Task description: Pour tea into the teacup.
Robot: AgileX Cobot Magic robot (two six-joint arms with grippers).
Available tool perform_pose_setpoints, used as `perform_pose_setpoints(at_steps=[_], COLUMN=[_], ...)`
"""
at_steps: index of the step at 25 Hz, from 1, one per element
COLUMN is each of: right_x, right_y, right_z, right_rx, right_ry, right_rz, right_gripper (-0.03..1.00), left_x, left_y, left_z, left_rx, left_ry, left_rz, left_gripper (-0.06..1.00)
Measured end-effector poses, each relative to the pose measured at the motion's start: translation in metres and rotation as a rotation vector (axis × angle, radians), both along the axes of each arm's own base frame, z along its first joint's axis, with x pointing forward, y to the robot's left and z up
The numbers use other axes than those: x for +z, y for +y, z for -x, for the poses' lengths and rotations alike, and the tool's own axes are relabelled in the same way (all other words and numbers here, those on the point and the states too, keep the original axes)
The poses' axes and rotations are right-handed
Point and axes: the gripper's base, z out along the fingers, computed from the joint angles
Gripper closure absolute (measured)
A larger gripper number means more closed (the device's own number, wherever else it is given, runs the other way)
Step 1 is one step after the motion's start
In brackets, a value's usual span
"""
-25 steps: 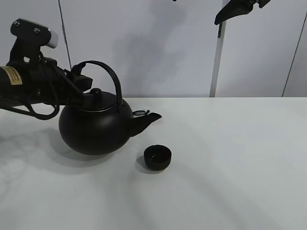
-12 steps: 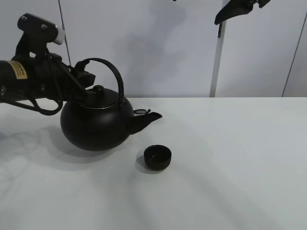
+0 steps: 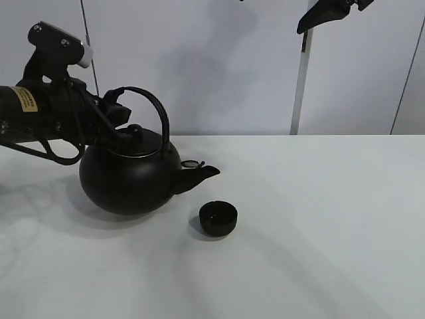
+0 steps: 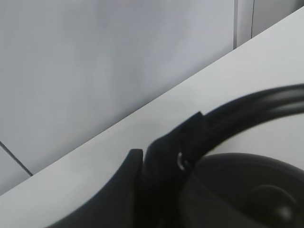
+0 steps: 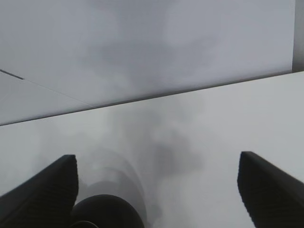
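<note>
Risk: spout [image 3: 199, 174] sits at 11 o'clock of teacup [image 3: 218, 218], short of it, so tilting now likely spills onto surface [image 3: 319, 219]; left end effector [image 3: 116, 121] pinches kettle [image 3: 129, 181] handle, right end effector [image 5: 159, 190] spread.

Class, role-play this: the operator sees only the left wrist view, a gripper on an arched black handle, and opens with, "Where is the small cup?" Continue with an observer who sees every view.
Observer: The small matte-black handleless teacup stands on the white table. In the high view it is just below the spout of the big round black kettle, apart from it.
Operator: Is tea flowing?
Observer: No stream shows at the spout.
Operator: And the right gripper?
Observer: The right gripper is open and holds nothing.
</note>
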Motion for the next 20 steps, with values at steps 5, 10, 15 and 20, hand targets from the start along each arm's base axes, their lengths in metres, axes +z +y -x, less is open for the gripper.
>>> perform_pose_setpoints(at_steps=[5, 10, 15, 20], right_x=[0.0002, 0.0003, 0.0004, 0.0004], right_y=[0.0000, 0.0000, 0.0000, 0.0000], right_z=[-0.0002, -0.0003, -0.0003, -0.0003], right_rx=[0.000, -0.001, -0.001, -0.001], right_ry=[-0.003, -0.004, -0.005, -0.005], right_rz=[-0.001, -0.001, -0.002, -0.002], right_gripper=[0.34, 0.34, 0.34, 0.34], left_x=[-0.0002, 0.0004, 0.0006, 0.0026], left_y=[0.0001, -0.0003, -0.0012, -0.0026], left_z=[0.0000, -0.0014, -0.0017, -0.0039], left_rx=[-0.002, -0.011, -0.026, -0.041], left_ry=[-0.002, -0.015, -0.026, -0.043], left_rz=[-0.009, -0.041, -0.058, -0.081], left_gripper=[0.85, 0.85, 0.85, 0.85])
